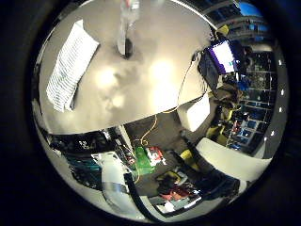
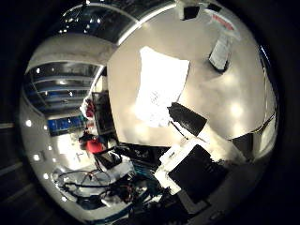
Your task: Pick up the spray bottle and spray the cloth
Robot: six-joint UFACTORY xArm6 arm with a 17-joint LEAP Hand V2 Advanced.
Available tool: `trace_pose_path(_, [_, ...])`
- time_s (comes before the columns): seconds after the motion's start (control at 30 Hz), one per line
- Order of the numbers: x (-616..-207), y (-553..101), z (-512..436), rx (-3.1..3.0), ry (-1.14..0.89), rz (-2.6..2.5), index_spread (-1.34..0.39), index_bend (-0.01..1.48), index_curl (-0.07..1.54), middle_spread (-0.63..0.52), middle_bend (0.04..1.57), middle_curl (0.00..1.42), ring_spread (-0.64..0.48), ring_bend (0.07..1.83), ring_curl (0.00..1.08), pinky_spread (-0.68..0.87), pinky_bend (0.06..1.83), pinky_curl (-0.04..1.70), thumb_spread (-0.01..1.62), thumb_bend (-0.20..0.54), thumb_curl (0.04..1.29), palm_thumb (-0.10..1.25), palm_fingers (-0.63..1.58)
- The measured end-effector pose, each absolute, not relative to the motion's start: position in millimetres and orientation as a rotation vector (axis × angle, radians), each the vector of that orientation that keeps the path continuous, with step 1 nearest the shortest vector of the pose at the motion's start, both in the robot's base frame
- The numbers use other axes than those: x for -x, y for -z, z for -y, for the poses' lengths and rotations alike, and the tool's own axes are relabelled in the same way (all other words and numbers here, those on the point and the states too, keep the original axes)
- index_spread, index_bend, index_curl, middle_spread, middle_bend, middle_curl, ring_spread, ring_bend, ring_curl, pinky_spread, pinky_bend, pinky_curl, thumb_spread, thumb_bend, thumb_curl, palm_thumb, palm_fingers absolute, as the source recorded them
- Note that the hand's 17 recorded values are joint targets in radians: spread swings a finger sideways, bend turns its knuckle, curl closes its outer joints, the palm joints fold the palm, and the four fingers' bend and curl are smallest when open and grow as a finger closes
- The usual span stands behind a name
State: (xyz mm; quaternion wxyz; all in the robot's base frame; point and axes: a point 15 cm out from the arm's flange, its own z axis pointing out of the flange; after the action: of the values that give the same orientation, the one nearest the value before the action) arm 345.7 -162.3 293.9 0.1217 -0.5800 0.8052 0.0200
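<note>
A clear spray bottle with a dark base stands upright on the grey table. A white textured cloth lies flat on the same table, a little way from the bottle. In the thumb side view the cloth is spread out, with the bottle beyond it. My hand hovers well above the table, away from both. Its black and white fingers reach in from the view's edge and hold nothing.
The table edge drops to a floor cluttered with a white box, a green board and other gear. An open laptop sits on the table's far end. The arm's white body shows below.
</note>
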Motion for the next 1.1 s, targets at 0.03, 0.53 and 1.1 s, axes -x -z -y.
trace_pose_path(0.03, [-346.3,-300.0,170.1,1.649,-0.049,-2.339,-0.35,0.15,0.35,0.00,0.19,0.32,0.10,0.23,0.21,0.37,0.25,0.30,1.09,-0.034,0.29,0.65,0.29])
trace_pose_path(0.53, [-325.8,-355.1,292.5,1.324,0.138,-2.261,-0.28,0.14,0.27,0.05,0.20,0.34,0.15,0.27,0.25,0.39,0.37,0.32,1.00,-0.032,0.28,0.49,0.16])
trace_pose_path(1.1, [-320.9,-269.8,315.0,1.063,-0.008,-2.089,-0.23,0.15,0.25,0.10,0.21,0.35,0.17,0.30,0.26,0.41,0.42,0.32,0.98,-0.028,0.29,0.45,0.07])
